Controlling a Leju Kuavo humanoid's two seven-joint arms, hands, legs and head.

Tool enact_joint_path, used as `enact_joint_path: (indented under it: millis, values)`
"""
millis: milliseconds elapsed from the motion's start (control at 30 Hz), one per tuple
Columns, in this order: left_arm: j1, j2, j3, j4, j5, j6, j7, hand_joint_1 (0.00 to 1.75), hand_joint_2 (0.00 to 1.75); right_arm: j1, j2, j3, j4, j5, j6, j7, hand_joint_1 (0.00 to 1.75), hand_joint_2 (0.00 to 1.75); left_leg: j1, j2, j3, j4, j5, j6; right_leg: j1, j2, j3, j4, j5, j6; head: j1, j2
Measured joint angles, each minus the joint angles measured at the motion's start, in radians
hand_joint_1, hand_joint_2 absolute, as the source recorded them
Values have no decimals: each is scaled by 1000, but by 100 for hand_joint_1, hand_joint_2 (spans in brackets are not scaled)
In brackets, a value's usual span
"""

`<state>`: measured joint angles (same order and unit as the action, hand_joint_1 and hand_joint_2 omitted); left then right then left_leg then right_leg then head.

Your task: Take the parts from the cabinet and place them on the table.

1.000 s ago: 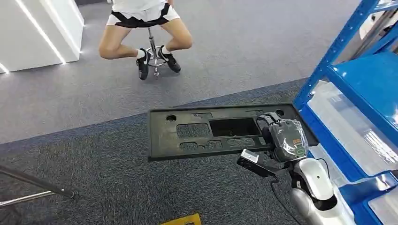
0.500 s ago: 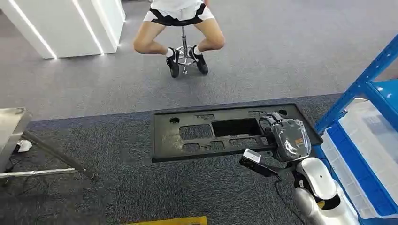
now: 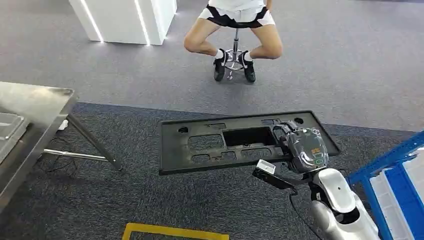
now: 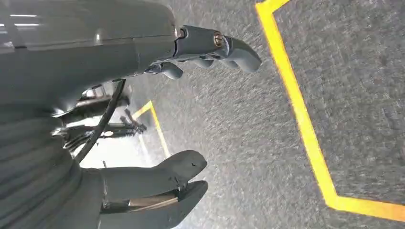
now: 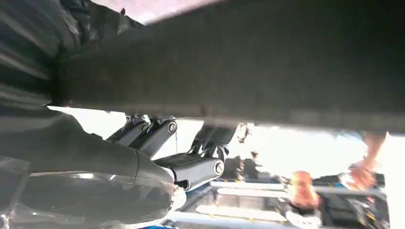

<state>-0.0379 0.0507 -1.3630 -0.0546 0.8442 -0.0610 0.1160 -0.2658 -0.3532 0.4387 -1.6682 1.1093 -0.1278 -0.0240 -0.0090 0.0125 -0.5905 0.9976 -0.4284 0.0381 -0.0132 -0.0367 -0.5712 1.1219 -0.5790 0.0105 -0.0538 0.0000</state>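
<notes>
You see the right hand (image 3: 300, 145) grasping the long black panel (image 3: 215, 142) at its right end, held flat above the grey carpet (image 3: 125, 200), right of the steel table (image 3: 35, 107); your left hand (image 4: 157, 119) hangs released, fingers apart

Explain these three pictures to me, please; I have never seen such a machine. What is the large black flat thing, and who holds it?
This is a humanoid robot with two arms. The wide picture comes from its head, looking down. Its right hand grips one end of a flat black part with cut-out holes, carried above grey carpet. A steel table stands at the left, a blue cabinet at the right; a person sits on a stool. The other pictures come from wrist cameras: the left hand hangs open above a yellow floor line.
</notes>
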Motion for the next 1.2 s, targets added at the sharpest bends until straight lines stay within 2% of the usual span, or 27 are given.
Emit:
enact_joint_path:
  millis: [67, 100, 133, 167, 233, 267, 300, 400, 433, 467, 500, 533, 567, 600, 633, 667, 733, 767, 800, 933, 967, 1000, 1033, 1100, 1133, 1167, 1200]
  values:
    - [-3, 0, 0, 0, 1, -2, 0, 0, 175, 2, -2, 1, 5, -2, 1, -2, 175, 175, 1, -27, 0, 0, 0, 4, 0, 28, -80, 148, -62, 1, 0, 0]
    - [-4, 0, 0, 0, 0, -2, 0, 0, 175, 2, -2, 1, 8, -2, 2, -5, 175, 175, 0, -43, 0, 2, 0, 4, -1, 31, -114, 202, -72, 3, 0, 0]
    - [-4, 0, 0, 0, 0, -3, 0, 0, 175, 2, -3, 2, 12, -3, 4, -7, 175, 175, 1, -59, 0, 4, -1, 4, -1, 32, -126, 210, -56, 5, 0, 0]
    - [-4, 0, 0, 0, 0, -3, 0, 0, 175, 0, -3, 3, 15, -4, 5, -9, 175, 175, 2, -75, 1, 8, -3, 3, -3, 32, -118, 175, -17, 6, 0, 0]
    - [-4, 0, 0, 0, 0, -3, 0, 0, 175, -9, -3, 3, 15, -8, 7, -11, 175, 175, 6, -107, 1, 24, -13, -6, -11, 51, -57, 20, 88, 9, 0, 0]
    - [-3, 0, 0, 0, 0, -3, 0, 0, 175, -14, -3, 4, 16, -9, 8, -12, 175, 175, 8, -118, -5, 35, -20, -11, -19, 94, -37, -37, 103, 11, 0, 0]
    - [-6, 0, 0, 0, 0, -3, 0, 0, 175, -17, -3, 6, 19, -10, 10, -14, 175, 175, 4, -130, -17, 53, -25, -18, -20, 137, -30, -54, 92, 13, 0, 0]
    - [1, 0, 0, 0, 2, -4, 0, 0, 175, -26, -3, 12, 23, -13, 18, -15, 175, 175, 16, -168, -30, 45, -16, -34, -11, 102, -35, -49, 91, 0, 0, 0]
    - [2, 0, 0, 0, 3, -5, 0, 0, 175, -32, -3, 14, 24, -14, 19, -18, 175, 175, 16, -174, -37, 48, -18, -36, -18, 88, -32, -57, 95, -6, 0, 0]
    - [2, 0, 0, -2, 3, -6, 0, 0, 175, -39, -2, 17, 24, -18, 19, -20, 175, 175, 10, -111, -40, 66, -29, -39, -16, 74, -27, -61, 96, -12, 0, 0]
    - [0, 0, 0, -2, 5, -5, 0, 0, 175, -41, -2, 17, 24, -19, 19, -20, 175, 175, 9, -62, -60, 109, -57, -45, -13, 61, -24, -63, 95, -17, -2, 0]
    - [-3, 0, 0, -2, 5, -5, 0, 0, 175, -42, -2, 17, 25, -19, 19, -20, 175, 175, 13, -38, -95, 179, -92, -50, -8, 44, -22, -63, 92, -22, -1, 0]
    - [-4, 0, 0, -2, 5, -5, 0, 0, 175, -42, -2, 17, 27, -20, 19, -20, 175, 175, 15, -27, -132, 253, -124, -53, -5, 28, -21, -63, 90, -24, -1, 0]
    - [-4, 0, 0, -3, 5, -5, 0, 0, 175, -42, -2, 19, 29, -20, 20, -21, 175, 175, 16, -23, -161, 308, -140, -54, -3, 13, -20, -63, 88, -27, -1, 0]
    - [-4, 0, 0, -4, 6, -5, 0, 0, 175, -42, -2, 21, 32, -20, 20, -21, 175, 175, 17, -21, -172, 325, -136, -54, -1, -2, -19, -63, 85, -27, -1, 0]
    - [-4, 0, 0, -5, 7, -5, -1, 0, 175, -42, -2, 22, 32, -20, 20, -21, 175, 175, 17, -19, -162, 302, -114, -51, 0, -15, -17, -63, 83, -27, -1, 0]
    - [-2, 0, 0, -5, 13, -5, -2, 0, 175, -47, -2, 22, 32, -20, 20, -21, 175, 175, 11, -4, -82, 151, -31, -39, 3, -41, -7, -63, 76, -26, -1, 0]
    - [-1, 0, 0, -5, 15, -5, -2, 0, 175, -51, -2, 22, 32, -21, 20, -21, 175, 175, 3, 34, -37, 67, -5, -30, 3, -52, 0, -64, 72, -23, -1, 0]
    - [-3, 2, 0, -5, 15, -5, -2, 0, 175, -53, -2, 22, 32, -21, 20, -20, 175, 175, -10, 63, -30, 53, -23, -24, 7, -64, 3, -66, 69, -19, -1, 0]
    - [3, 6, 0, -5, 15, -5, -5, 0, 175, -62, -1, 24, 32, -21, 24, -21, 175, 175, -16, 16, -26, 26, -10, -4, 7, -104, 21, -83, 68, -2, -1, 0]
    - [5, 5, 0, -5, 15, -5, -5, 0, 175, -67, -2, 25, 32, -21, 25, -21, 175, 175, -1, 8, -6, 6, 1, 1, 4, -79, 23, -75, 58, 4, -1, 0]
    - [2, 5, 0, -5, 15, -5, -7, 0, 175, -70, -2, 25, 33, -21, 25, -21, 175, 175, -2, -6, -1, -1, 5, 5, 2, -22, 10, -44, 40, 4, 0, 0]
    - [1, 5, 0, -5, 16, -5, -8, 0, 175, -75, -3, 25, 34, -21, 26, -21, 175, 175, -2, -12, -1, -1, 5, 8, 2, 16, -25, 23, 3, 4, 0, 0]
    - [-2, 5, 0, -5, 18, -5, -10, 0, 175, -75, -4, 26, 36, -21, 33, -22, 175, 175, -1, -38, 0, 0, 3, 11, 0, 35, -110, 178, -56, 9, 0, 0]
    - [-3, 5, 0, -5, 19, -6, -11, 0, 175, -75, -4, 27, 40, -21, 37, -22, 175, 175, -1, -53, 0, 2, 2, 12, -1, 35, -138, 217, -53, 12, 0, 0]
    - [-3, 5, 1, -5, 24, -6, -13, 0, 175, -76, -4, 28, 42, -21, 40, -23, 175, 175, 0, -70, 1, 6, 0, 11, -3, 35, -142, 206, -26, 15, 0, 0]
    - [-2, 4, 1, -5, 27, -8, -17, 0, 175, -79, -4, 28, 43, -21, 42, -23, 175, 175, 2, -86, 2, 11, -3, 7, -5, 36, -126, 156, 17, 17, 0, 0]
